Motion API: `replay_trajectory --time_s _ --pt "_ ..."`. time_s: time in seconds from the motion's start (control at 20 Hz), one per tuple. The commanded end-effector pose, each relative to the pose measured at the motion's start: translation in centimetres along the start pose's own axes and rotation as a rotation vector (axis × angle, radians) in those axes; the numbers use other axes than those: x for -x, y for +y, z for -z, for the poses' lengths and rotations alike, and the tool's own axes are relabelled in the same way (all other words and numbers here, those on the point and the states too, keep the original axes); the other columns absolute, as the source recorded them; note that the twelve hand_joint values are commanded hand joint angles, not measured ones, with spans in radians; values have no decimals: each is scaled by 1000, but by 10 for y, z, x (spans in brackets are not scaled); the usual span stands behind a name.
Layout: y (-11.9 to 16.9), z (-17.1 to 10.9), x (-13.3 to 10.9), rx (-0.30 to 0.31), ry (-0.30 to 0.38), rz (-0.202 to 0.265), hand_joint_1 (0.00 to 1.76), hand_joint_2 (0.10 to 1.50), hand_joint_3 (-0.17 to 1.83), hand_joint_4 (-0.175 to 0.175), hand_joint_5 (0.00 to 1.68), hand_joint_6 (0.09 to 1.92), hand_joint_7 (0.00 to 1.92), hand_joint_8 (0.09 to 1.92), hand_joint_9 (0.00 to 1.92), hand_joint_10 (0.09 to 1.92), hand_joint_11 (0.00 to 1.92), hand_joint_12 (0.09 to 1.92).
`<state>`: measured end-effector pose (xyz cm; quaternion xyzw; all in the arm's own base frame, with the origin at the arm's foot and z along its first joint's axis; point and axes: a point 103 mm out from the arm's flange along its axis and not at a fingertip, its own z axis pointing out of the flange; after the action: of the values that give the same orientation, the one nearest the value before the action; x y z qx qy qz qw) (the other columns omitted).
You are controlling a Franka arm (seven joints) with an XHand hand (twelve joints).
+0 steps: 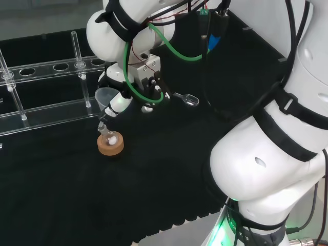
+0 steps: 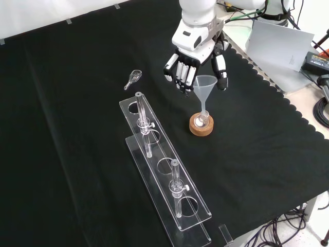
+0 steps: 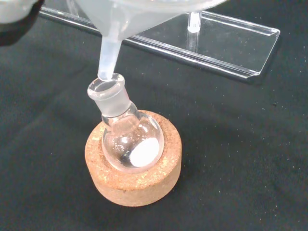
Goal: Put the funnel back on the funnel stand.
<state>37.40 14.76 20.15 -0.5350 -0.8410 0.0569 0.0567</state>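
Black-and-white, my hand [image 2: 198, 64] curls around the funnel [image 2: 204, 85], whose tip sits at the flask [image 3: 129, 139] mouth on its cork ring [image 3: 134, 178]. I should lift straight up before carrying it to the clear funnel stand [image 2: 193, 206], keeping the stem vertical.

The funnel [image 2: 205, 85] is milky translucent white. The flask [image 3: 129, 140] is clear glass with a white patch inside, on a speckled tan cork ring [image 3: 134, 178]. The funnel stand [image 2: 165, 165] is clear. The robot hand [image 2: 194, 66] is black and white; the bench [image 2: 72, 154] cloth is plain black.
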Motion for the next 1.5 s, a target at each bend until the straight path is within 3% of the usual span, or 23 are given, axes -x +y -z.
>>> replay_trajectory --time_s 0.05,0.5,0.85,1.5 --pt "-3 8 4 4 -12 12 850 682 36 141 980 651 1344 293 1007 342 13 1583" --pt "-10 37 16 26 -68 24 851 681 39 141 986 651 1350 288 1012 334 13 1583" --pt "-7 62 28 26 -149 53 858 678 41 149 1005 653 1358 286 1018 330 19 1583" --pt "30 110 72 76 -318 35 863 669 51 162 1032 643 1390 270 1063 315 92 1537"
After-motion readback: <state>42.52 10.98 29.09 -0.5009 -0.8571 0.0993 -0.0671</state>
